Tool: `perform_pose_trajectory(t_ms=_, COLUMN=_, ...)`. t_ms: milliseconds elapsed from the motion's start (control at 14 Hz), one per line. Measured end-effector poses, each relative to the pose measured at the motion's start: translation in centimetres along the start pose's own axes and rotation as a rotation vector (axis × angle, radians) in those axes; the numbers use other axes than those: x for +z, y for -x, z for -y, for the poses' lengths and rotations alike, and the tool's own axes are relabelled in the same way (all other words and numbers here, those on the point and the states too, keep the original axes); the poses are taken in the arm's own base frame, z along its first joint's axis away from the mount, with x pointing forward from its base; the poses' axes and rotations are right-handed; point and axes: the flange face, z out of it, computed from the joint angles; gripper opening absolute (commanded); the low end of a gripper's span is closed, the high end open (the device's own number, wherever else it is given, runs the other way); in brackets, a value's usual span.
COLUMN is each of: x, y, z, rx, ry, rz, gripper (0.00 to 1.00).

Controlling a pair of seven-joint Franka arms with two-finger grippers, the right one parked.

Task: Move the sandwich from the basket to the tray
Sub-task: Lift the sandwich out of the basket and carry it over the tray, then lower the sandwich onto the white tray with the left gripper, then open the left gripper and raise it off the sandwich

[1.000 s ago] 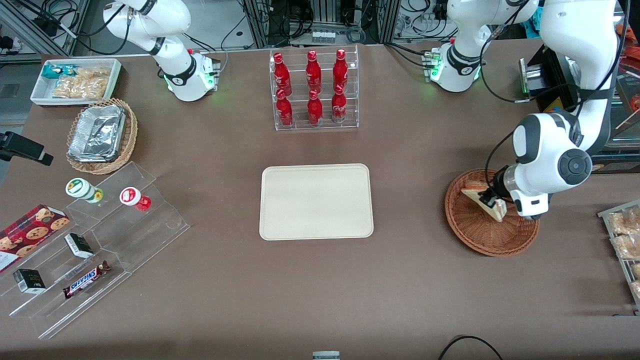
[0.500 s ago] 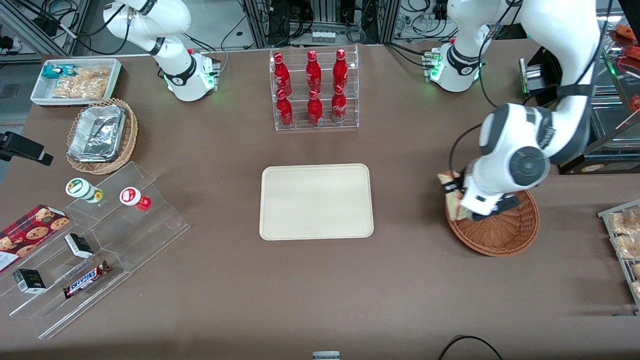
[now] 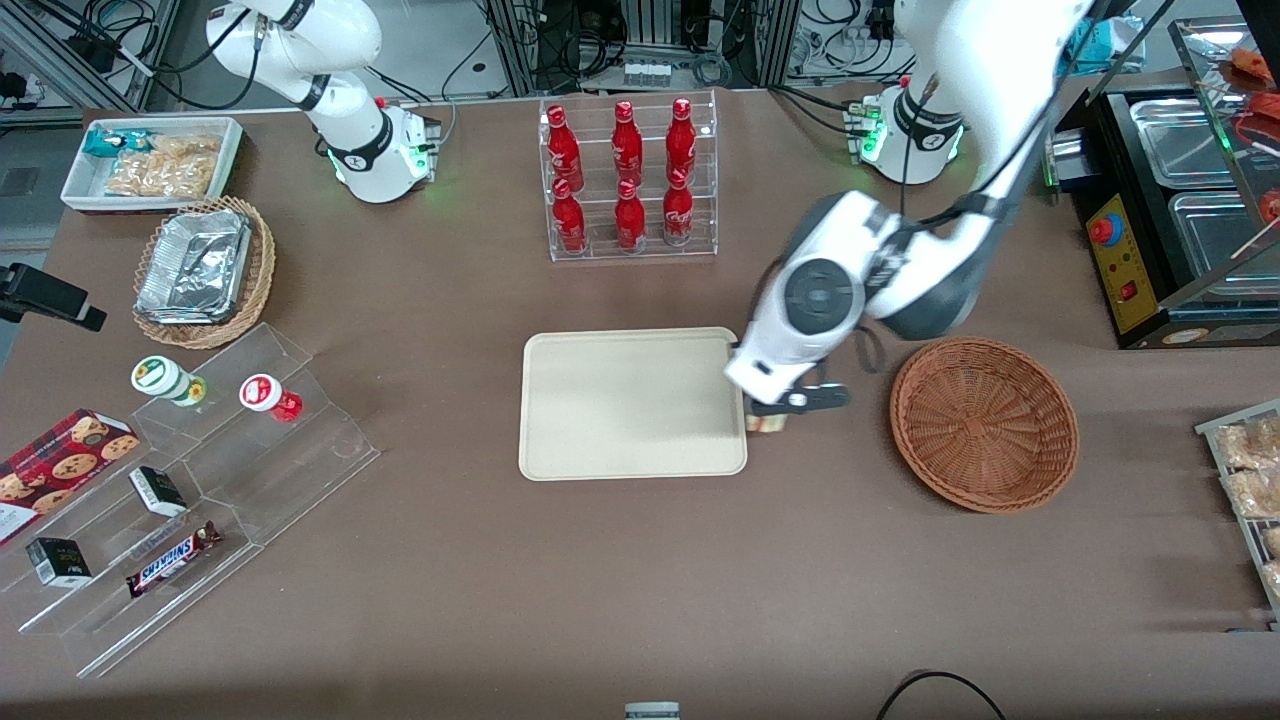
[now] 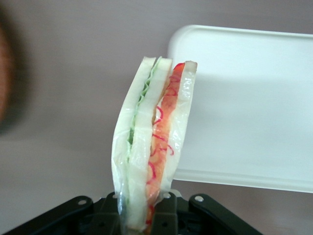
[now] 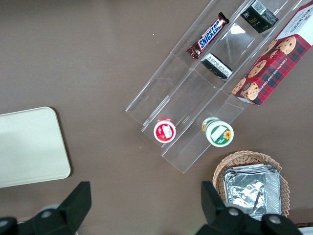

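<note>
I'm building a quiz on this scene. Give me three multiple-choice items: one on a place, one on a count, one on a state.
1. Where is the gripper?
A. at the tray's edge
B. in the basket
C. over the bottles

2. How many red bottles stand in the rack?
A. four
B. six
C. eight

3. What state is the basket in?
A. empty
B. holds the sandwich
C. overturned

Key:
1. A, it hangs at the tray edge nearest the basket.
2. B, two rows of three.
3. A, the sandwich is in the shut gripper.
</note>
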Motion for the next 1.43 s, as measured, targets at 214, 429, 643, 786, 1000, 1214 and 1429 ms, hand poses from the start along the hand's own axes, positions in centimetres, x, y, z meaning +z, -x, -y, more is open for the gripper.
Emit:
perform_pose_trajectory(t_ms=214, x=1.7, y=0.2, z=-6.5, rx=-0.025, ry=0.02, rz=-0.019, gripper=0.03)
perform_pose_trajectory(t_ms=429, x=3.3, y=0.7, z=-11.5, rx=-0.094, ry=0.023, rz=-0.063, gripper=0.03)
perform_pose_trajectory(t_ms=643, x=5.5, y=1.3, z=-14.1, rx=-0.125, ry=0.011, rz=-0.09, gripper=0.05)
perform_pose_trajectory(t_ms=786, x=7.5, y=1.2, z=-15.0, rx=-0.121, ry=0.025, rz=-0.087, gripper=0.07)
perform_pose_trajectory(t_ms=1000, x=10.9, y=1.6, z=-16.2, rx=-0.105, ry=0.026, rz=-0.068, gripper=0.28)
perform_pose_trajectory(t_ms=1214, x=11.9, y=2.1, z=-16.7, rx=-0.095, ry=0.026, rz=-0.064, gripper=1.0)
perform_pose_trajectory(t_ms=1429, x=10.8, y=2.0, z=-17.0, rx=-0.095, ry=0.051, rz=-0.081, gripper=1.0)
